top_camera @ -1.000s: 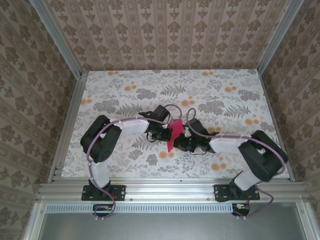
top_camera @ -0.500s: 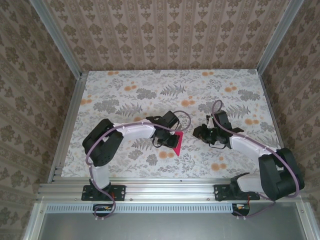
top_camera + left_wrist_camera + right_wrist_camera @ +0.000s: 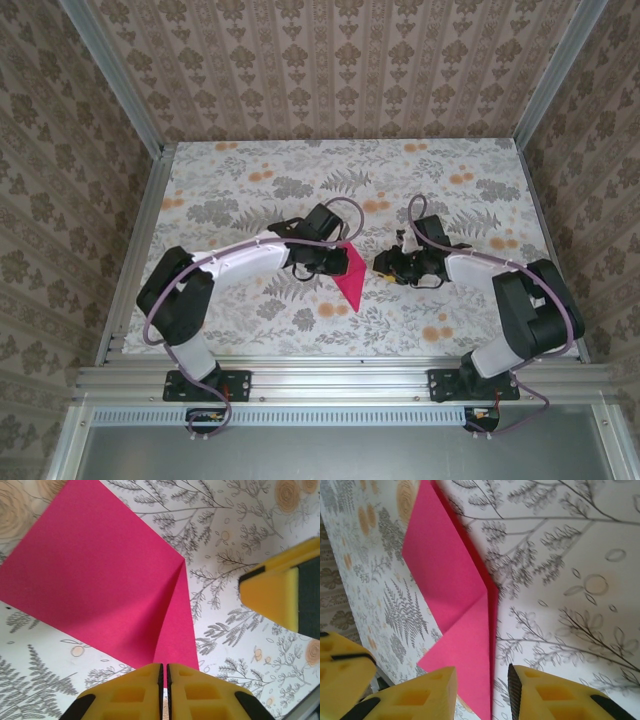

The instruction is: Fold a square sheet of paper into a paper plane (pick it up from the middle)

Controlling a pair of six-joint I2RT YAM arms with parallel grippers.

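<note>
**Left gripper [image 3: 164, 667] hovers empty above the folded pink paper [image 3: 350, 283]; right gripper [image 3: 482, 675] waits beside it.**

The left gripper is nearly shut above the paper, with nothing between its fingers. The paper is folded to a point and sits on the middle of the table [image 3: 230, 200]. Just to its right, the right gripper has its jaws apart and holds nothing. The paper could slip out, because so little of it is pinched. If the right gripper bites in the wrong spot, it could crumple the fold or make a crooked crease.
</note>
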